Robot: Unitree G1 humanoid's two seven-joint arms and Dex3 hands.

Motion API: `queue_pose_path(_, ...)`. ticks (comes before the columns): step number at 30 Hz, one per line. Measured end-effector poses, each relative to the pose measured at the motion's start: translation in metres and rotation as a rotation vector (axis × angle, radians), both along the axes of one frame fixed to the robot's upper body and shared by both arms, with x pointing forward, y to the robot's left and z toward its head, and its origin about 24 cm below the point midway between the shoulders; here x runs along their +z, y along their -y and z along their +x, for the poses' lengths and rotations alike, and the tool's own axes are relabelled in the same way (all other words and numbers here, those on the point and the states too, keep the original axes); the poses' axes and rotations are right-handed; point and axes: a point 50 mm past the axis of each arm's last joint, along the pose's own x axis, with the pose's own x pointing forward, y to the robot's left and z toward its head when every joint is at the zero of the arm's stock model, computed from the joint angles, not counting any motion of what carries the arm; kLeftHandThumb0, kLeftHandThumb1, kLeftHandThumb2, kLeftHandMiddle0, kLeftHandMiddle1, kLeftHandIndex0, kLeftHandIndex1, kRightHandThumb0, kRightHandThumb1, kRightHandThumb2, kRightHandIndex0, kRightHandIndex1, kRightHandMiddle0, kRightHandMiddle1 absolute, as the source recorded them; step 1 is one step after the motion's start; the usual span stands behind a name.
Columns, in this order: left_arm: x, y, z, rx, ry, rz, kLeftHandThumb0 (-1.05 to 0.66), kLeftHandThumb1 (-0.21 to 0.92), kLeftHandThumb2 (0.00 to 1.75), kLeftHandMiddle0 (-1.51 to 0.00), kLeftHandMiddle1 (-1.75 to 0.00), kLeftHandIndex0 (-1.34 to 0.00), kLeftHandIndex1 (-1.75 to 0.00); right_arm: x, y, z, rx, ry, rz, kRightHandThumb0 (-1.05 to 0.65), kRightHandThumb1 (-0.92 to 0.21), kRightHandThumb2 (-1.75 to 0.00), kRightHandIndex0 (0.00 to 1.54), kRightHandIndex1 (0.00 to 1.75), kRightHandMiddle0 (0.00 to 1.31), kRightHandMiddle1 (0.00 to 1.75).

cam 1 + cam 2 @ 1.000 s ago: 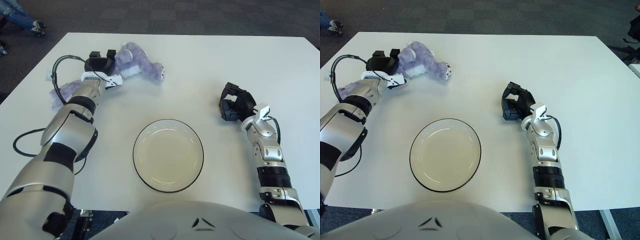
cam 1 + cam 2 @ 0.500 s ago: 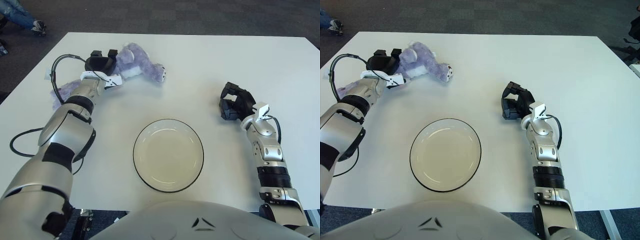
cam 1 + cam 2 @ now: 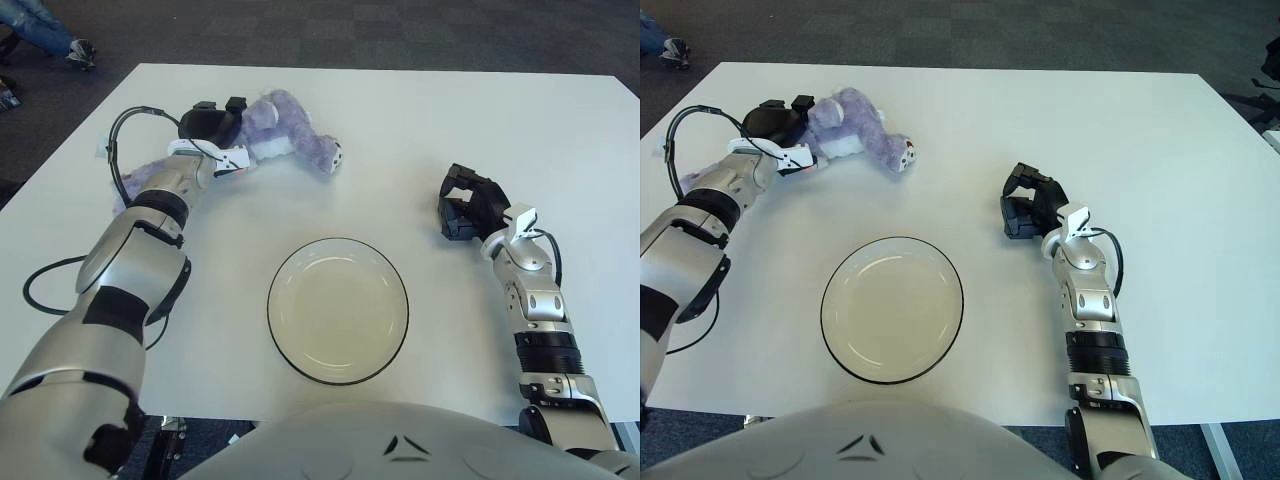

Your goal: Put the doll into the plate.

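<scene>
A purple plush doll (image 3: 285, 132) with a white belly lies at the far left of the white table. My left hand (image 3: 212, 125) is shut on the doll's middle and holds it close to the table top. A round pale plate (image 3: 337, 309) with a dark rim sits at the table's front centre, empty. My right hand (image 3: 466, 205) rests on the table to the right of the plate, fingers curled, holding nothing.
A black cable (image 3: 118, 160) loops over the table by my left forearm. Part of the doll (image 3: 124, 181) lies under that arm. The table's far edge (image 3: 380, 70) borders dark carpet. A person's feet (image 3: 45, 35) show at the far left corner.
My left hand has moved the doll a little to the right, towards the table's middle. The right hand and the plate have not moved.
</scene>
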Motion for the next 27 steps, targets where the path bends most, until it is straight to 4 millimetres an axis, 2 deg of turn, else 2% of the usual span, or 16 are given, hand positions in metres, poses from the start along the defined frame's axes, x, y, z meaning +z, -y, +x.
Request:
queue_pose_path(7, 0.002, 0.013, -0.001, -0.071, 0.027, -0.026, 0.0, -0.08, 1.74, -0.94, -1.66, -0.67, -1.75, 0.003, -0.002, 0.003, -0.024, 0.013, -0.029, -0.47, -0.33, -1.3, 1.18, 1.75, 0.6, 1.75)
queue_pose_path(27, 0.01, 0.05, -0.015, -0.27, 0.091, -0.09, 0.0, -0.06, 1.75, -0.89, -1.74, -0.67, -1.75, 0.023, -0.014, 0.012, -0.057, 0.091, -0.162, -0.45, -0.4, -1.21, 1.13, 1.75, 0.55, 1.75)
